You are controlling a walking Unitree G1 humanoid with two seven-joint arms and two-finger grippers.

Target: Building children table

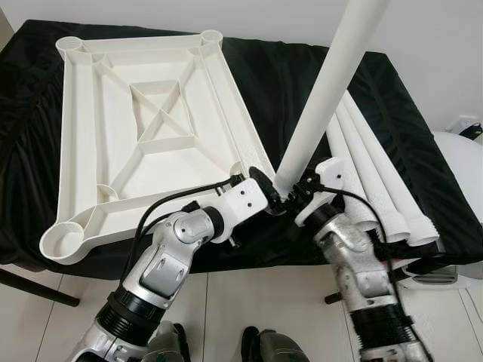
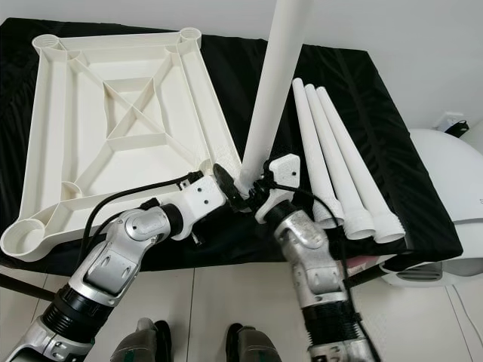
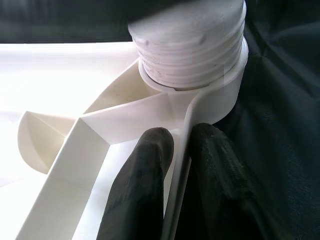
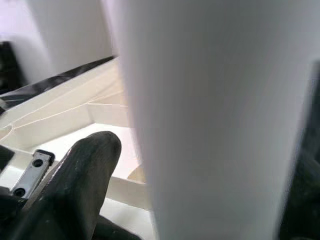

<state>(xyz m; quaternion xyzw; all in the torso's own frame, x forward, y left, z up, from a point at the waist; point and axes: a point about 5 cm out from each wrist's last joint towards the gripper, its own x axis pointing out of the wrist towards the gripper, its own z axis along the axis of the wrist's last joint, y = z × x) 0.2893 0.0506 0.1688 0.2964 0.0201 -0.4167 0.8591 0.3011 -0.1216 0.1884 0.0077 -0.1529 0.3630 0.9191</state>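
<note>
With the left hand (image 1: 266,197) pinching the upturned tabletop's (image 1: 143,128) rim, the right hand (image 1: 296,197) is open around the first leg (image 1: 324,87) in the adjacent corner socket; three legs (image 2: 339,170) wait beside it, unfitted.

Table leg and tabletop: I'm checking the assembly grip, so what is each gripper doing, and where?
Right gripper is open around the upright table leg near its threaded lower end; left gripper pinches the tabletop rim wall beside the corner socket.

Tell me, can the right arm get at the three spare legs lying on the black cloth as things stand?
Probably not yet: the right gripper is open around the upright leg at the tabletop corner. The spare legs lie unobstructed beside it.
</note>
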